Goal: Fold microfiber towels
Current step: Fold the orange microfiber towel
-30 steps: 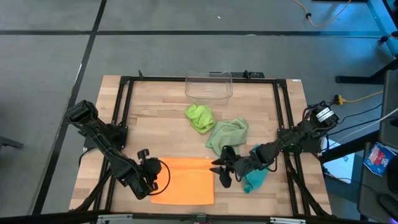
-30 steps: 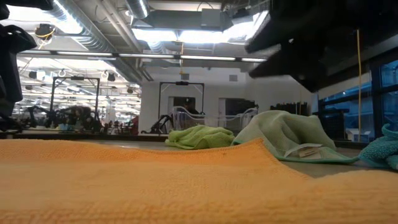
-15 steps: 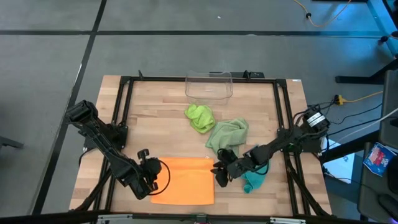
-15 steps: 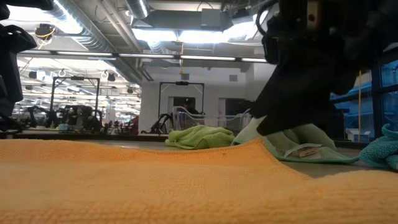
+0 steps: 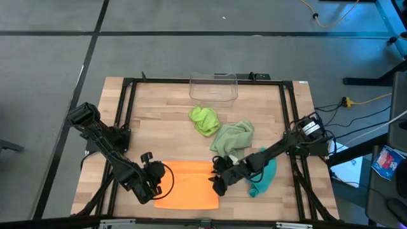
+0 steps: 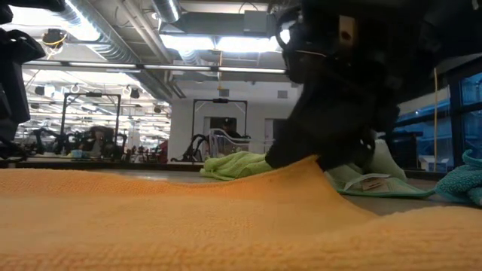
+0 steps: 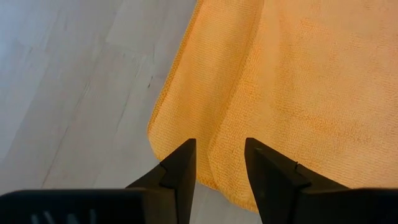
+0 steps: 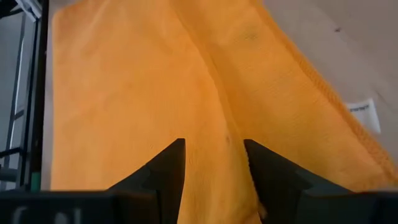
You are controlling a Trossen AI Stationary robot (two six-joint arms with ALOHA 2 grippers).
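Towels are the job on this wooden table (image 5: 159, 114), and the orange towel (image 5: 187, 193) lies spread flat at the table's near edge, stretched between the two grippers. The left gripper (image 5: 163, 179) sits at the towel's left edge; in its wrist view the two dark fingers (image 7: 180, 171) stand apart, with a raised fold at the cloth's corner running between them. Whether the fingers actually touch the cloth cannot be told.

The right gripper (image 5: 217, 184) is down at the opposite edge of the orange towel, at its right side. Its fingers (image 8: 165, 171) are also apart, straddling a ridge of orange cloth that runs away from them; a white tag (image 8: 362, 115) shows on the table just past the towel's hem. In the low view this gripper (image 6: 320, 154) hangs dark and close over the lifted far corner of the orange cloth.

Just behind the right gripper lies the pale green towel (image 5: 231, 138), crumpled, with its tag visible in the low view. Beside the right arm, toward the table's right side, is the teal towel (image 5: 263, 178), bunched up and partly under the arm. Farther back from both grippers sits the lime green towel (image 5: 204, 120) in a loose heap, and beyond it the clear bin (image 5: 213, 88) stands at the table's far edge.
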